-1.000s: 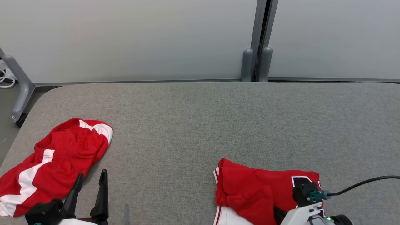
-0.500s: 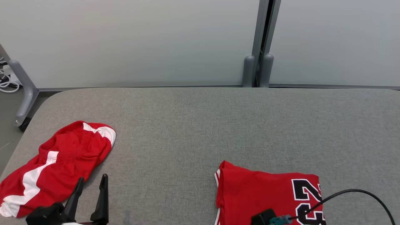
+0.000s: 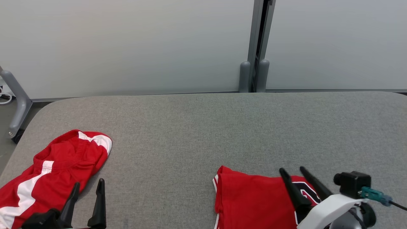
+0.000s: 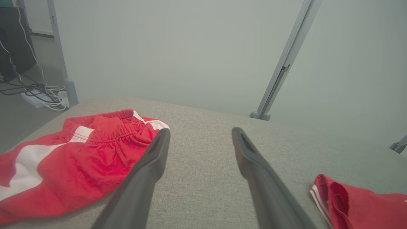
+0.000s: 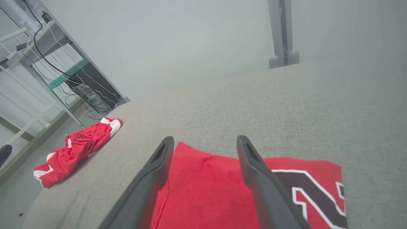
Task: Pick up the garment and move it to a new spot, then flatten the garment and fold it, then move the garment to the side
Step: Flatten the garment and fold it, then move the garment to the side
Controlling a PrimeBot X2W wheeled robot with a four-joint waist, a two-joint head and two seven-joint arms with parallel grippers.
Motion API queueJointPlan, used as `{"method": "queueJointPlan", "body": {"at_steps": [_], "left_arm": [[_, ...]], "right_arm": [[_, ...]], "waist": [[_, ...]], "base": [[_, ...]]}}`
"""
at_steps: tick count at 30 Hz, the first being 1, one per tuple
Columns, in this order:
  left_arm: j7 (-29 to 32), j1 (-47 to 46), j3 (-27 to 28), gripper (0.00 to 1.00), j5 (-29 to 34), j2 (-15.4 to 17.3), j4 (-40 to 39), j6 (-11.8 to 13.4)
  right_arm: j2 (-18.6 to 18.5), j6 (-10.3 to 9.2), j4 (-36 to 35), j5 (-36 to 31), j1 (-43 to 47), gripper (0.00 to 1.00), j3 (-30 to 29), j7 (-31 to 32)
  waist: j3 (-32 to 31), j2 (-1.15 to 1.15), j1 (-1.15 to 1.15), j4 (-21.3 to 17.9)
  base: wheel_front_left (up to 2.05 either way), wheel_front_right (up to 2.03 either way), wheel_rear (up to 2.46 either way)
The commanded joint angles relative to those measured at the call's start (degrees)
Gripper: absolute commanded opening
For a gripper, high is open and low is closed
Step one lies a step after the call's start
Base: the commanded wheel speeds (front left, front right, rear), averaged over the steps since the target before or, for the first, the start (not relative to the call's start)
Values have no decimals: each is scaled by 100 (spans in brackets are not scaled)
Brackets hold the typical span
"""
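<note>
Folded red jersey (image 3: 251, 200) lies flat on the grey padded table (image 3: 203, 127), right at the near edge, black number with white outline facing up. Over it hangs the right gripper (image 3: 291, 169), fingers parted wide and holding nothing, one finger above plain red cloth, the other above the number. Whether the tips touch the cloth, I cannot tell.

Well off to the jersey's left, a pair of red shorts (image 3: 54, 171) with white stripes lies rumpled, elastic waistband toward the far side. The left gripper (image 3: 88, 183) sits between jersey and shorts, much nearer the shorts, fingers spread wide and empty. Beyond the jersey, past the table's far edge, a grey partition post (image 3: 254, 47) splits the pale wall panels.

The left wrist view catches the jersey's folded corner with its white-and-red trim, plus a power strip (image 4: 44, 98) with loose cables on the floor, far to the jersey's left. The right wrist view brings in a metal rack (image 5: 63, 73) draped with wires, out past the shorts. The head view adds a grey leg on a castor (image 3: 17, 105) at that same far-left side.
</note>
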Motion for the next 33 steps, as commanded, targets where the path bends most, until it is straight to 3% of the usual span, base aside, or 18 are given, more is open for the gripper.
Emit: {"method": "queueJointPlan", "body": {"at_steps": [1,7,13,26,33], "left_arm": [[-20,-29,32,100,9,21,11,34],[-68,23,117,100,77,4,118,46],[-68,102,99,100,193,55,303,77],[319,238,-164,100,544,372,555,313],[226,332,-96,100,537,395,472,408]], "right_arm": [[-30,3,-119,-215,-21,100,-144,-122],[-27,4,-461,-958,20,100,-1226,-648],[-24,4,-72,-1318,131,100,-1926,-458],[-36,3,477,-1560,339,100,-2042,-72],[-34,3,469,-1501,334,100,-2065,-38]], "waist": [[-5,0,0,1],[-102,0,0,-46],[-261,0,0,-33],[-417,0,0,-21],[-402,0,0,-48]], "base": [[0,0,0],[0,0,0],[0,0,0],[0,0,0],[0,0,0]]}}
